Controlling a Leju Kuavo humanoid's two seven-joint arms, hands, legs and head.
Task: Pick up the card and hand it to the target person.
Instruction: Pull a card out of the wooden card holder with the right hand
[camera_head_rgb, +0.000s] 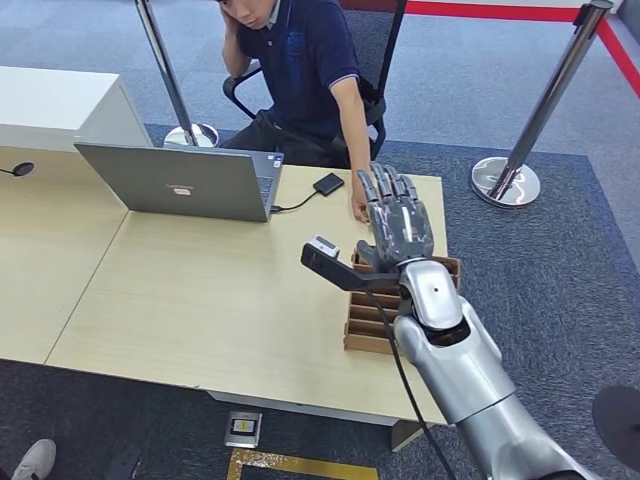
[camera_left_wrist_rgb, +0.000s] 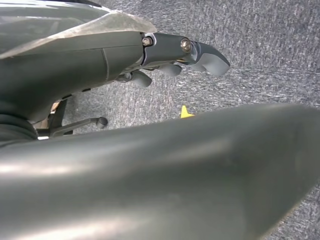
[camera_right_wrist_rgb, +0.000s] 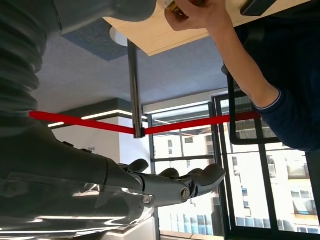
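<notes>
Light wooden bench (camera_head_rgb: 226, 300) ending right of centre, with open dark carpet (camera_head_rgb: 543, 280) beyond its right edge as far as a chrome barrier post (camera_head_rgb: 540, 115). Right robot hand (camera_head_rgb: 396, 220) raised above a brown slotted wooden rack (camera_head_rgb: 367, 325) at that edge, fingers straight and spread, holding nothing. Just above it in the frame, a person's hand (camera_head_rgb: 359, 207) on the far edge, closed on a small tan thing (camera_right_wrist_rgb: 175, 6); cannot tell whether that is the card. Left robot hand (camera_left_wrist_rgb: 181, 52) over the carpet, fingers extended, empty.
</notes>
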